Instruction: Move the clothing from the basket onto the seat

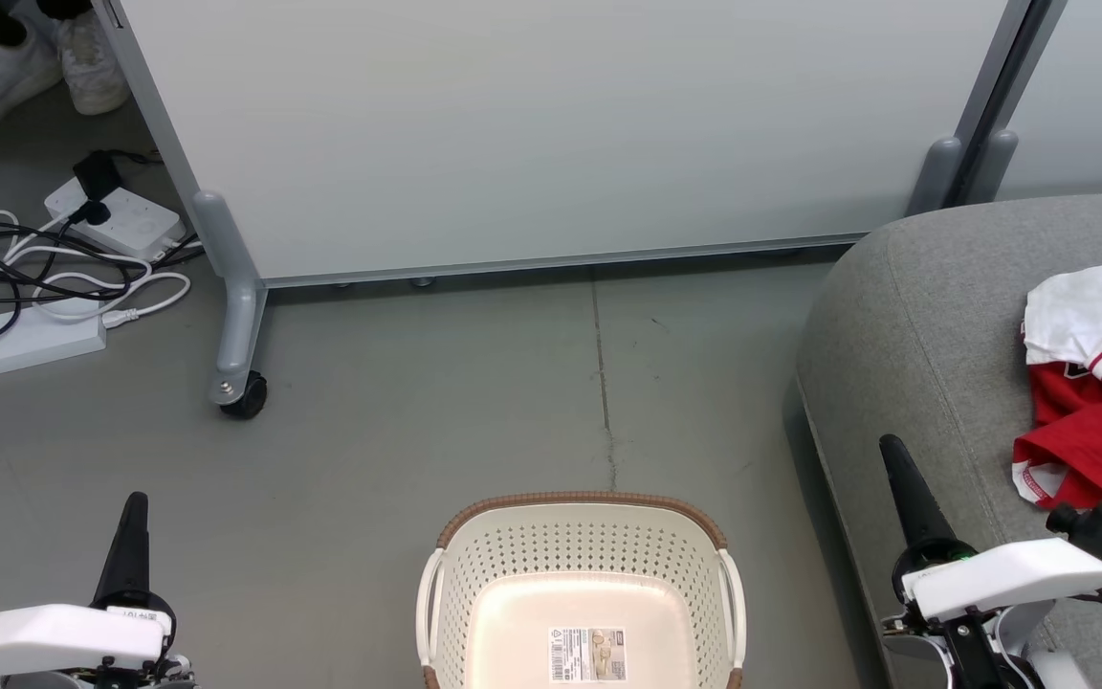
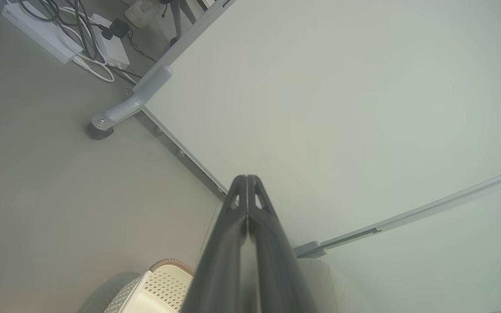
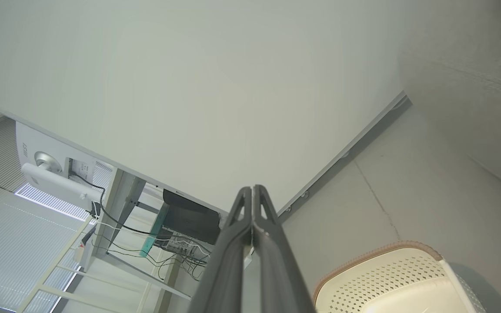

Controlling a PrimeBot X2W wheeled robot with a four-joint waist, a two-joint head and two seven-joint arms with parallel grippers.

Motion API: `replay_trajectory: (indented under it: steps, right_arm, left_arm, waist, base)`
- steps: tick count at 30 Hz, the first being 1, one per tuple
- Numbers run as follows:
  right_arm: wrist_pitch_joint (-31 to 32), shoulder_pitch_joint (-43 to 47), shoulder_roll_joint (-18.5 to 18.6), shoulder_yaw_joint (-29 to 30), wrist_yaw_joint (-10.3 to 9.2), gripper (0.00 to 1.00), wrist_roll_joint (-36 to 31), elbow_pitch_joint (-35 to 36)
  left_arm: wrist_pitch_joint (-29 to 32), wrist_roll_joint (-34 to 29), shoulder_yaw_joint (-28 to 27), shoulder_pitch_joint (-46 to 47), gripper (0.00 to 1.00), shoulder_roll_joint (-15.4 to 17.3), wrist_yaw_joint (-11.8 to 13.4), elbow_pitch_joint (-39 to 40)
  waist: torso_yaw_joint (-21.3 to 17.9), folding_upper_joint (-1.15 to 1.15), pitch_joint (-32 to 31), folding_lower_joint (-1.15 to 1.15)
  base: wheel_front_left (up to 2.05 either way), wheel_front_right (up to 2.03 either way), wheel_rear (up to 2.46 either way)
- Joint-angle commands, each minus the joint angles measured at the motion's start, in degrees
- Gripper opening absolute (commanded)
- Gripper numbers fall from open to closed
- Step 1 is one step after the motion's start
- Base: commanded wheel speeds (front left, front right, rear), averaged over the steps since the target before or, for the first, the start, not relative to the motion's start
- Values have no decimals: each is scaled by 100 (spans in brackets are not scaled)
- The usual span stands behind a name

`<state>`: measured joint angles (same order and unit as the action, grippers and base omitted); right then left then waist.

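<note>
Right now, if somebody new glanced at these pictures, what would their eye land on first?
The red and white clothing, heaped on the grey seat at the head view's right edge, is the one burst of colour. Next comes the white basket at bottom centre, nothing showing in it but a label on its bottom, then the tangle of cables at upper left.

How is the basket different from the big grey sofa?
The basket is small, white, holey plastic; the sofa is big, grey and fabric. The basket holds just its label; the sofa has the red and white clothing lying on it. Both stand on the floor with rounded corners.
</note>
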<state>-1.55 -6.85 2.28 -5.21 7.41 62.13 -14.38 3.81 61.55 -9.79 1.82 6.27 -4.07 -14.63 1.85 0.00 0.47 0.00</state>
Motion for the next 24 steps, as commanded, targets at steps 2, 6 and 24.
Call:
replay_trajectory:
  steps: [2, 6, 24]
  right_arm:
    - [-44, -167, 51, -18, 11, 0, 220, -20]
    - [-51, -224, 54, -49, 11, 0, 468, -87]
    - [-74, -491, 65, -183, 12, 0, 1486, -366]
  left_arm:
    - [67, 193, -112, 199, 0, 16, -65, 41]
    - [158, 400, -210, 221, 0, -13, -91, 30]
    - [527, 1266, -601, 373, 0, -123, -183, -10]
  waist:
    - [-5, 0, 0, 0]
    - [-16, 0, -1, 0]
    - [-65, 0, -6, 0]
  base:
    - [0, 0, 0]
    - [0, 0, 0]
    - [0, 0, 0]
